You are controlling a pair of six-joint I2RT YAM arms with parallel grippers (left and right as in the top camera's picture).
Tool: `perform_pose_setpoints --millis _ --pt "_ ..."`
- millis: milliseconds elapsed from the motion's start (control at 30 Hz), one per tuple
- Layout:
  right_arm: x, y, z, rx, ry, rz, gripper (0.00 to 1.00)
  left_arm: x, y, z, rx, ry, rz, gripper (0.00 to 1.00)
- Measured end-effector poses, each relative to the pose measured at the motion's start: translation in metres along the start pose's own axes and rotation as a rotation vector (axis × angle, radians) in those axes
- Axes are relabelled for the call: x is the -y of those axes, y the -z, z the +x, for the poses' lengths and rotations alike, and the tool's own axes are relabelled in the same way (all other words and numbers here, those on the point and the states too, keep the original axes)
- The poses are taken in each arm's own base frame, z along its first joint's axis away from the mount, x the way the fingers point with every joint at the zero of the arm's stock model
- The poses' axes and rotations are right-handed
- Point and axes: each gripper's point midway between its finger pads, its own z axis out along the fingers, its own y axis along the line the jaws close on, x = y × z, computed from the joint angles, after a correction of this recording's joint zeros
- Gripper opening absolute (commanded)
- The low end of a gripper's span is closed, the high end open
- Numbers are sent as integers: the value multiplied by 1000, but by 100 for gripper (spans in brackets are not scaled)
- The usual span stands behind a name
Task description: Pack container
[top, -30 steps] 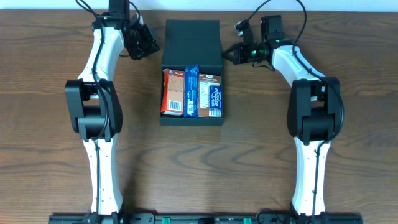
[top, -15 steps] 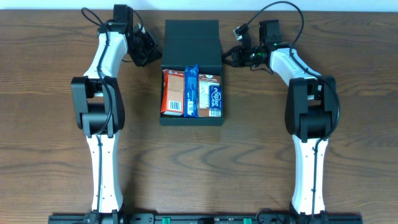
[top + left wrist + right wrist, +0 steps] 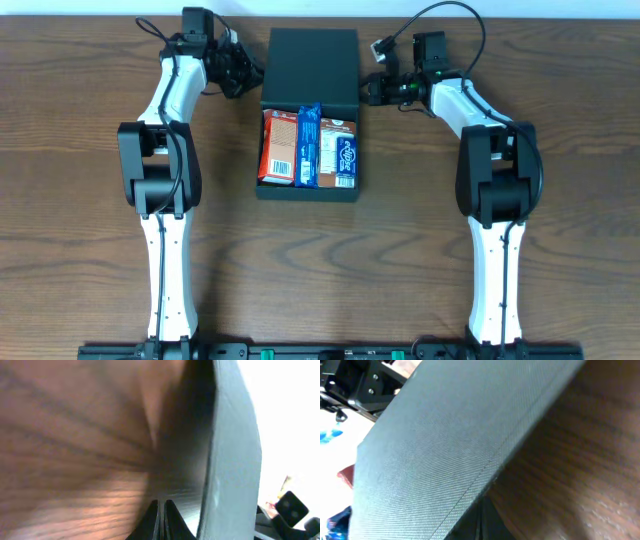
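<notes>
The left pincer [image 3: 244, 72], tips together, was at the left edge of the open lid [image 3: 310, 60]; the right pincer [image 3: 368, 88], also together, at the right edge. The container [image 3: 308, 192], full of snacks [image 3: 308, 148], lay upper centre on the bench [image 3: 80, 200]. Closing seemed in hand: next, lift the lid forward evenly.

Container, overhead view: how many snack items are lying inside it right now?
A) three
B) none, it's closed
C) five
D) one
A: the open container holds three items side by side, an orange-red carton, a narrow blue packet and a brown-and-blue packet.
</notes>
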Motion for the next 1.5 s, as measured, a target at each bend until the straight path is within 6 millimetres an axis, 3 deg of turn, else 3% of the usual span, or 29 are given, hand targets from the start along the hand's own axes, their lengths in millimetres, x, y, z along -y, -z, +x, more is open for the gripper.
perform_pose_setpoints --millis 500,800,1100,1200,1367,1500 --pt "-34 20 -20 40 46 -229 2 36 12 0 -59 -84 206 6" --pt "-66 41 -61 81 84 -297 2 76 34 -11 -36 -170 292 6" --pt "-102 59 -87 95 136 -376 2 88 44 -6 -50 -222 308 6" --pt "-107 63 -90 94 138 -389 2 95 54 -1 -47 -255 297 6" --pt "-121 68 -90 74 142 -435 2 122 93 11 -1 -368 249 6" --pt "-147 75 -93 68 181 -464 2 138 124 22 38 -457 192 6"
